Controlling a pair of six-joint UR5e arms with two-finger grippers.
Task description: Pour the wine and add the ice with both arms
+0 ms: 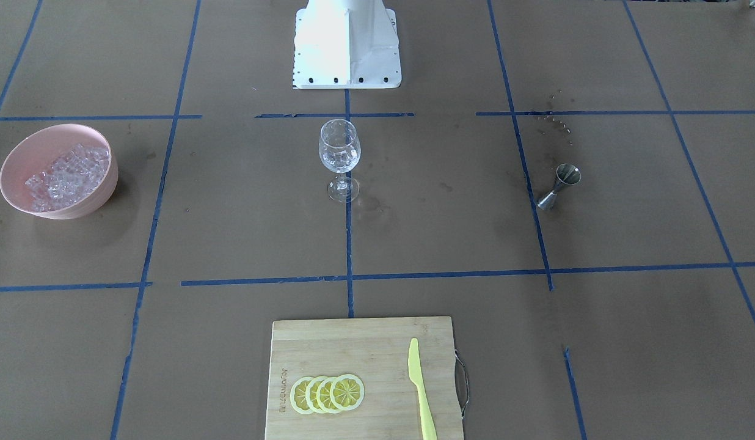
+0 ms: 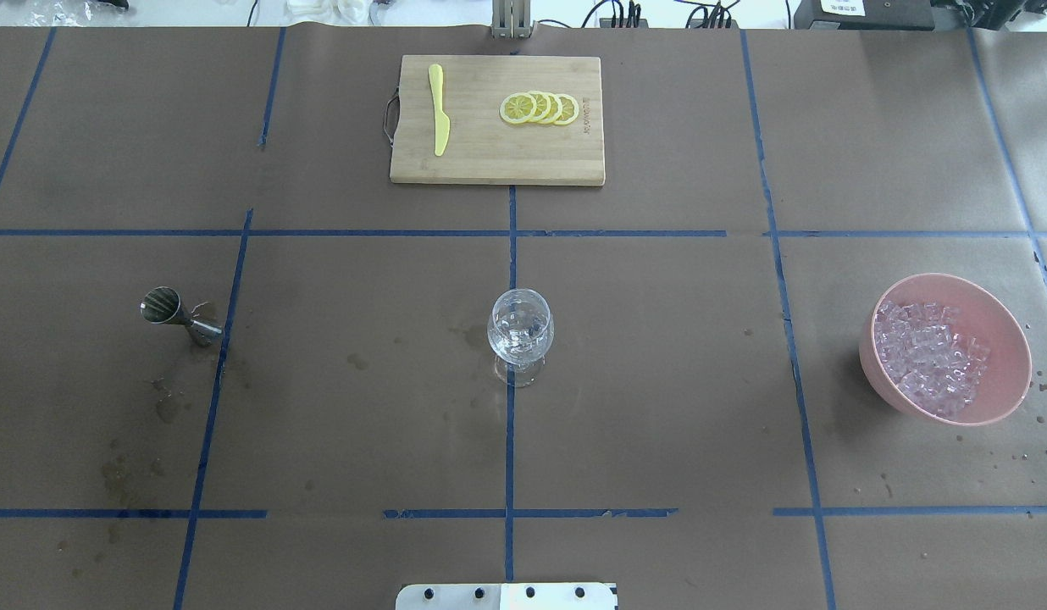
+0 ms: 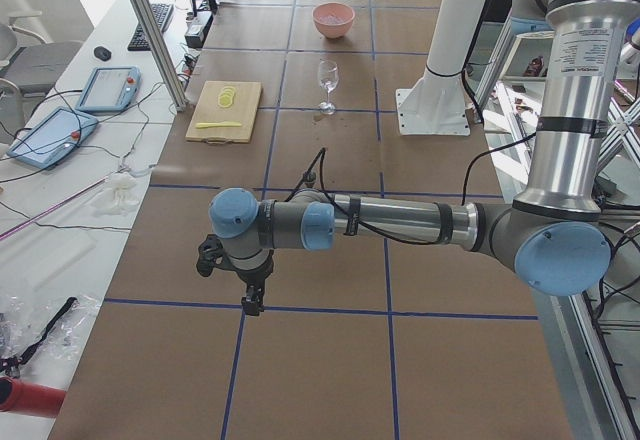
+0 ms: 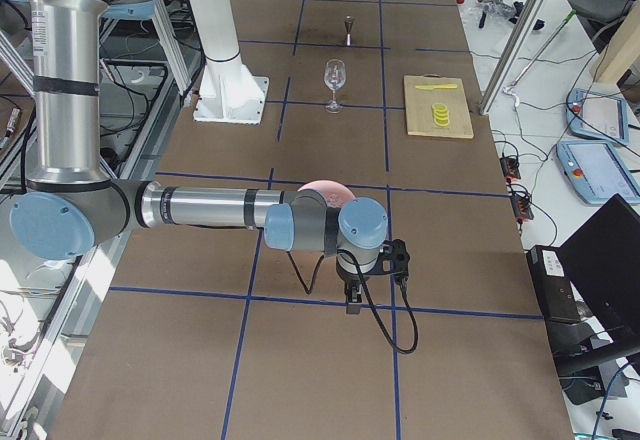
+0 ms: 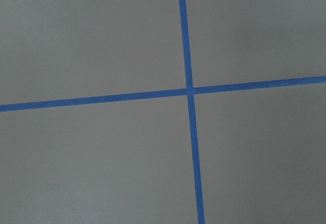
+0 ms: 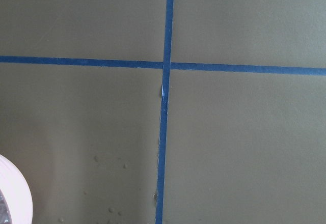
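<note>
A clear wine glass [image 1: 339, 153] stands upright at the table's middle and also shows in the overhead view [image 2: 520, 330]. The ice [image 1: 69, 177] is a heap of small clear cubes in a pink bowl [image 2: 1006, 339]. A steel jigger [image 2: 178, 313] stands on the robot's left side. My left gripper [image 3: 253, 305] hangs over a tape cross, far from the glass, and shows only in the exterior left view. My right gripper [image 4: 353, 305] hangs just beyond the bowl [image 4: 325, 192] and shows only in the exterior right view. I cannot tell whether either gripper is open or shut.
A wooden cutting board [image 1: 328, 342] with several lemon slices [image 1: 327, 393] and a yellow knife [image 1: 420, 391] lies at the operators' edge. The white base [image 1: 347, 49] stands at the robot's side. The bowl's rim [image 6: 12, 193] shows in the right wrist view.
</note>
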